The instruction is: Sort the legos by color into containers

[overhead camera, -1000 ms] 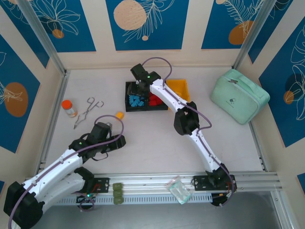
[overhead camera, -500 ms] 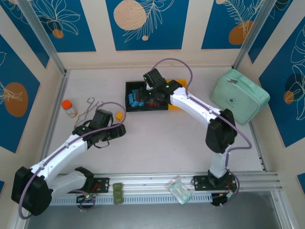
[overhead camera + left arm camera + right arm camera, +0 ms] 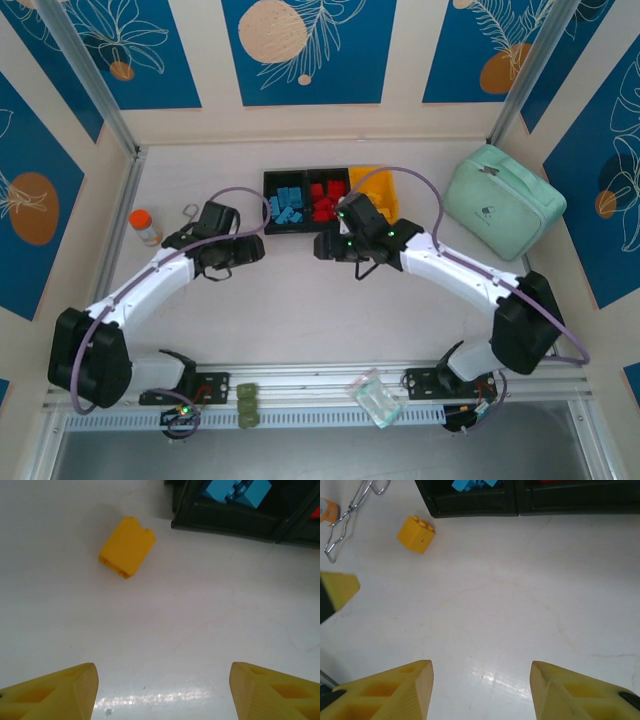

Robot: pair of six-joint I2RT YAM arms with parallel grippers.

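Done: blue legos (image 3: pixel 286 205) fill the left black bin (image 3: pixel 470 507), and red legos (image 3: pixel 325 200) fill the middle black bin (image 3: pixel 580 505)
Left to do: one yellow brick (image 3: pixel 127 546) lies on the table (image 3: pixel 200 620), just left of and nearer than the blue-filled bin, not yet in the yellow bin (image 3: pixel 388 196) at the right end of the row; it looks like the last loose piece
Yellow bin contents: cannot tell, since yellow would not show against yellow
Left tool (image 3: pixel 162 682): released and empty, pointing at the yellow brick but apart from it
Right tool (image 3: pixel 481 680): fingers spread, nothing between them, over bare table on the near side of the bins
Brick: hard glossy plastic, boxy, studs on one face
Bins: rigid plastic, rectangular, open-topped, joined side by side
Table: smooth, white, faintly scuffed, with glare patches
Tool fingers: yellow wedges with hollow recesses
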